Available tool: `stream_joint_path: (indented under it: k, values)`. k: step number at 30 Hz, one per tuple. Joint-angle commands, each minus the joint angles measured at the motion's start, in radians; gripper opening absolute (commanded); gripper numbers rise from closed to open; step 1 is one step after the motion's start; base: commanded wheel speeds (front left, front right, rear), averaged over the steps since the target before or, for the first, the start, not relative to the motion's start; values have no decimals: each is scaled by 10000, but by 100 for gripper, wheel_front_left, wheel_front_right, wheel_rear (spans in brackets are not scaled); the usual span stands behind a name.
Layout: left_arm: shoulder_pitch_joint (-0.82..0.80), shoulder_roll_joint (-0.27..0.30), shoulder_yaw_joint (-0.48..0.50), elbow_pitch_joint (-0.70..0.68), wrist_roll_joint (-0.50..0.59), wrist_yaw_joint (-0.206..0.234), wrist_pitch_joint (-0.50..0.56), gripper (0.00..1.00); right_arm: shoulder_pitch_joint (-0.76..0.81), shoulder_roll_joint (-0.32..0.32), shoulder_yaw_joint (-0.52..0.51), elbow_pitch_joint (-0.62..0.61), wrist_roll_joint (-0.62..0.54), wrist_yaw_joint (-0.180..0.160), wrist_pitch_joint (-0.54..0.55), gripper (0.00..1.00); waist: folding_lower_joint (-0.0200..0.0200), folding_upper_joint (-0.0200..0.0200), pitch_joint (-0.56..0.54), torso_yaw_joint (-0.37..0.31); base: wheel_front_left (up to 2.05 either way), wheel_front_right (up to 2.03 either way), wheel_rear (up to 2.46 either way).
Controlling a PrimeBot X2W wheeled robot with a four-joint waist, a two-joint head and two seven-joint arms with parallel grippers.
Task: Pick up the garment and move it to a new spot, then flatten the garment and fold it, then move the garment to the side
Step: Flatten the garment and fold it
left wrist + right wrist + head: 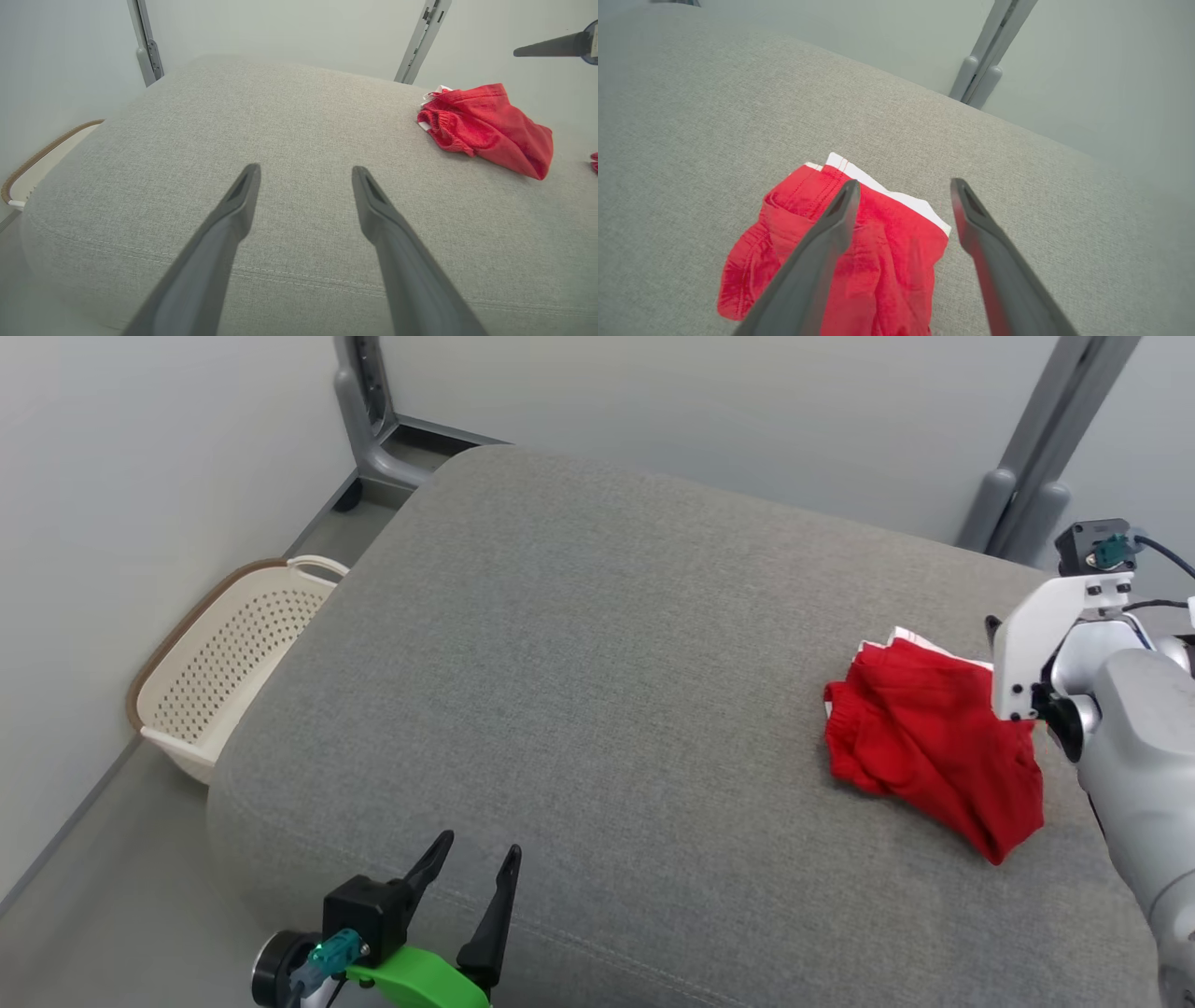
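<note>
Landmark for all positions: the grey cushion (597, 663), a broad upholstered surface with rounded corners and a stitched seam along its near edge.

1. Off the cushion's left side, on the floor against the wall, stands a cream basket (224, 681) with perforated walls and a brown rim. It is tilted toward the cushion and just beside it.

2. At the cushion's near left corner is the left tool (480, 845). Its two dark fingers stand well apart with nothing between them. In the left wrist view they point across the bare fabric toward the far edge. The tool touches nothing.

3. On the right part of the cushion, nearer its right edge than its centre, lies the red garment (924, 747). It is folded into a compact, creased packet. A white band shows along its far edge and a gathered waistband along its left side. It rests on the fabric and is held by nothing.

4. Over the garment's right portion is the right tool (905, 182). In the right wrist view its fingers are spread wide and grip nothing. The left finger is over the red cloth and the right finger over bare cushion. Neither tip touches the cloth. In the head view the pale right forearm (1130, 737) covers the garment's right edge.

5. Behind the cushion's far corners, grey metal posts (1046, 457) rise against the wall.
</note>
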Motion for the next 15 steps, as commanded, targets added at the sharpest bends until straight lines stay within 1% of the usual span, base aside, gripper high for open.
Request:
stream_joint_path:
  k: [1, 7, 8, 9, 10, 11, 15]
  values:
    - [116, 65, 32, -30, -57, 54, -6, 100, 167, -102, 28, -61, 104, -15, -138, 100, 0, 0, -145, -284, 0, 0, 0]
    - [117, 106, 14, -167, -92, 107, 33, 100, 534, -517, 103, -154, 403, -15, -831, 100, 0, 0, -179, -653, 0, 0, 0]
    - [109, 104, -1, -180, -90, 113, 40, 100, 630, -562, 121, -169, 423, -15, -986, 92, 0, 0, -175, -694, 0, 0, 0]
    - [102, 105, -6, -189, -98, 122, 46, 100, 713, -603, 102, -161, 477, -15, -1115, 45, 0, 0, -164, -734, 0, 0, 0]
    - [80, 122, -10, -221, -95, 140, 48, 100, 867, -720, 89, -127, 485, -15, -1371, 5, 0, 0, -123, -800, 0, 0, 0]
    - [61, 127, -10, -234, -97, 143, 43, 100, 947, -763, 94, -105, 509, -15, -1483, 0, 0, 0, -90, -822, 0, 0, 0]
    - [-50, 135, -43, -271, -71, 118, 37, 100, 1212, -886, 60, 35, 591, -15, -1795, 0, 0, 0, 121, -865, 0, 0, 0]
